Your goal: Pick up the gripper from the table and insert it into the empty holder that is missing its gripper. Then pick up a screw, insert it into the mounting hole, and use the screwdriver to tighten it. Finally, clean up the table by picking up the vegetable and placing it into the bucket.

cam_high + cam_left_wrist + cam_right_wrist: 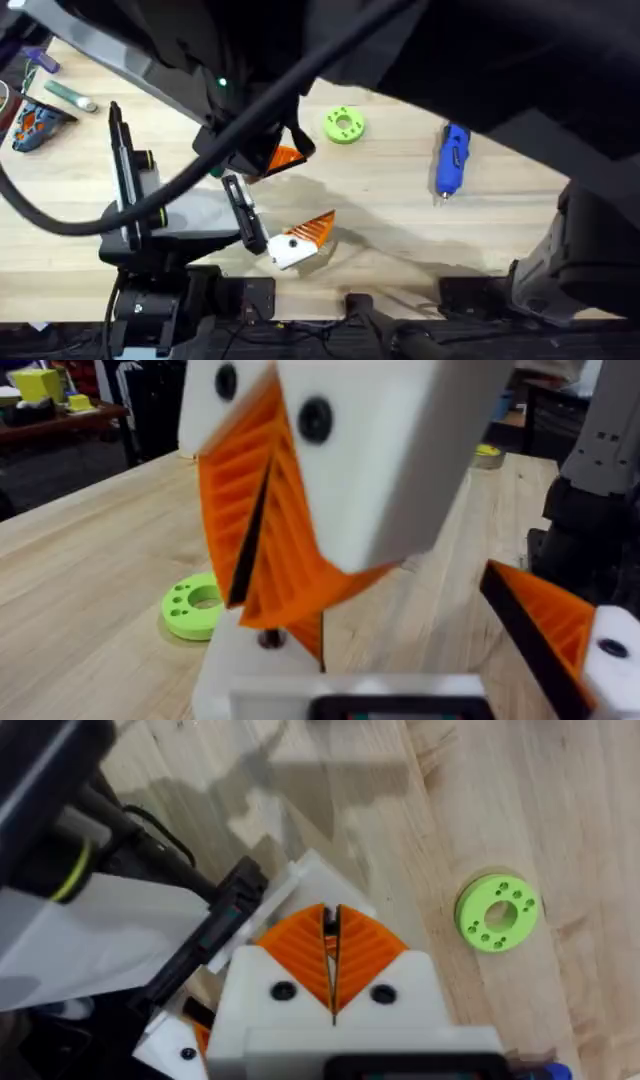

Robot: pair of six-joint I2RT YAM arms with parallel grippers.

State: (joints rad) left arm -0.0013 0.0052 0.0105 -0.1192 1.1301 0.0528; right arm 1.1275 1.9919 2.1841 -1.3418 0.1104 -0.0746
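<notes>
The right gripper (332, 948) is held low over the table (400, 232) on an arm that is seen large and dark in the overhead view, its fingers pointed downward. Its white angular fingers are pressed together, so that the orange ribbed pads (368, 952) are parted only by a thin dark line. A small dark screw is seen pinched at their lower end. This screw is placed at the small dark hole in the top of the holder (245, 672), a white plastic mount with its orange fingertip already in place; whether the two are touching cannot be told. The left gripper (298, 240) is stretched out low over the table from its base and is spread wide, with nothing held. One finger is formed by the holder with its orange fingertip in place. The other is capped by an orange wedge with a black face (545, 622). A bright green disc (344, 125) with holes is laid flat on the pale wood. The blue pen-shaped screwdriver (452, 160) is laid well apart to the right of the disc.
</notes>
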